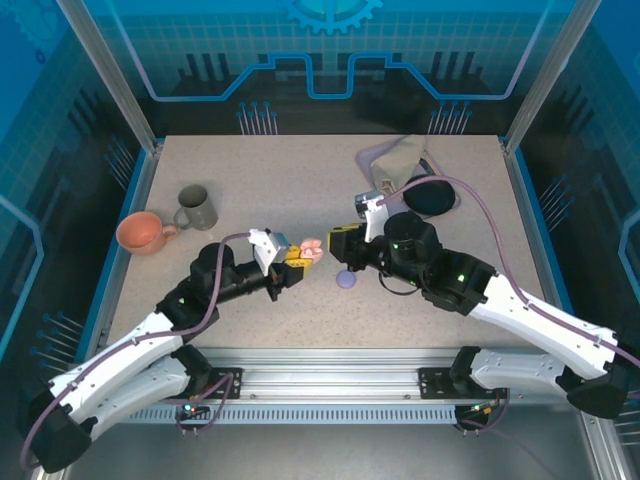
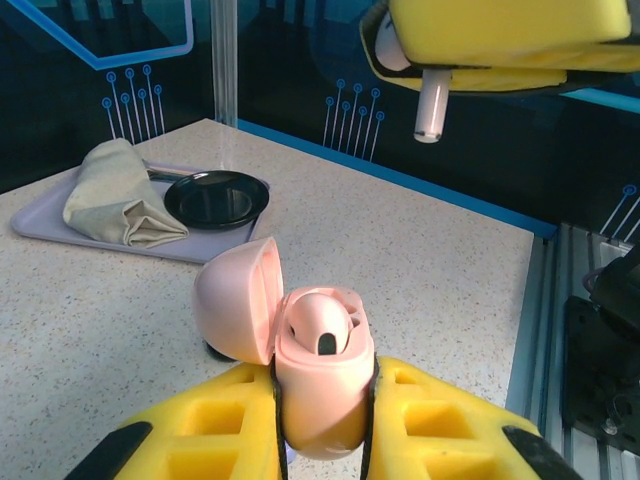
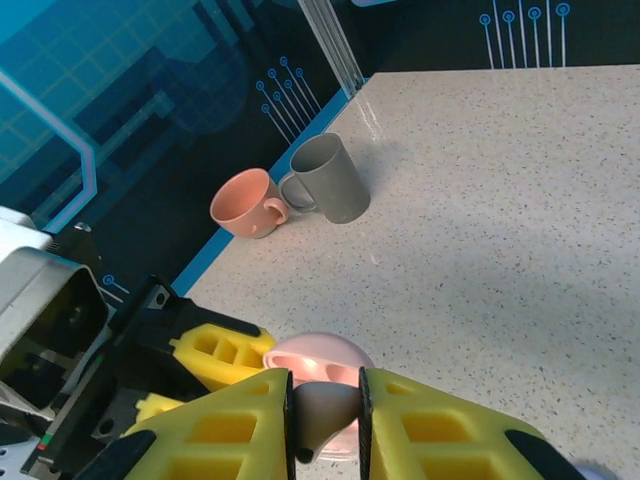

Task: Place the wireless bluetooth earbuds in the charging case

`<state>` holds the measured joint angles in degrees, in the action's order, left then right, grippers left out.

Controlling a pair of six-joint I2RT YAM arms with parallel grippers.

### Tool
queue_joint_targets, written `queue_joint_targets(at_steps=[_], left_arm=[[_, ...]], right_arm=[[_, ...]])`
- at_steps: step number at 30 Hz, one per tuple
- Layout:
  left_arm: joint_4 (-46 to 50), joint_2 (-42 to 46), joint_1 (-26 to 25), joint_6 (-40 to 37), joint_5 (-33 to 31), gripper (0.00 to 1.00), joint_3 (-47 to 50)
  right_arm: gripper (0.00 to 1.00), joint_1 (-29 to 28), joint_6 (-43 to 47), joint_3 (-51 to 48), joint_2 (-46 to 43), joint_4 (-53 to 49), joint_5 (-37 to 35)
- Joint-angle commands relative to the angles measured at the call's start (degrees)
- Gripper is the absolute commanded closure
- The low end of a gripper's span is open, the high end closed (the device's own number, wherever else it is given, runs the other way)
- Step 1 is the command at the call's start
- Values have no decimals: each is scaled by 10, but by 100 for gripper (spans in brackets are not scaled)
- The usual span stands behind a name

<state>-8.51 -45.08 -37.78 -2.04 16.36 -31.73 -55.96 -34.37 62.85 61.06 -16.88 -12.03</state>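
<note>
Insertion step — case (image 2: pixel 320 370) clamped in left jaws, earbud (image 2: pixel 431 105) pinched in right jaws at one o'clock; stem alignment needed.

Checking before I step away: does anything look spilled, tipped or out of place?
Nothing stands out: orange mug and grey mug upright, cloth bunched on the tray, open pink case in the left gripper, earbud in the right gripper.

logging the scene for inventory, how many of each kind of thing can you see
mugs: 2, salmon mug and grey mug
cases: 2, pink case and lavender case
earbuds in clear view: 2
tray: 1
cloth: 1
black dish: 1
total: 9
</note>
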Motion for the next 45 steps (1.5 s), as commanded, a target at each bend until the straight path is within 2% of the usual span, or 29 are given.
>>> queue_joint_targets(at_steps=[1, 30, 45], left_arm=[[-27, -6, -5, -18, 22, 100, -28], [-30, -6, -5, -17, 28, 100, -33], [-31, -6, -5, -18, 25, 100, -33]], right_arm=[[77, -12, 11, 17, 15, 18, -16], [77, -19, -20, -23, 48, 19, -19], [77, -19, -36, -19, 51, 7, 10]])
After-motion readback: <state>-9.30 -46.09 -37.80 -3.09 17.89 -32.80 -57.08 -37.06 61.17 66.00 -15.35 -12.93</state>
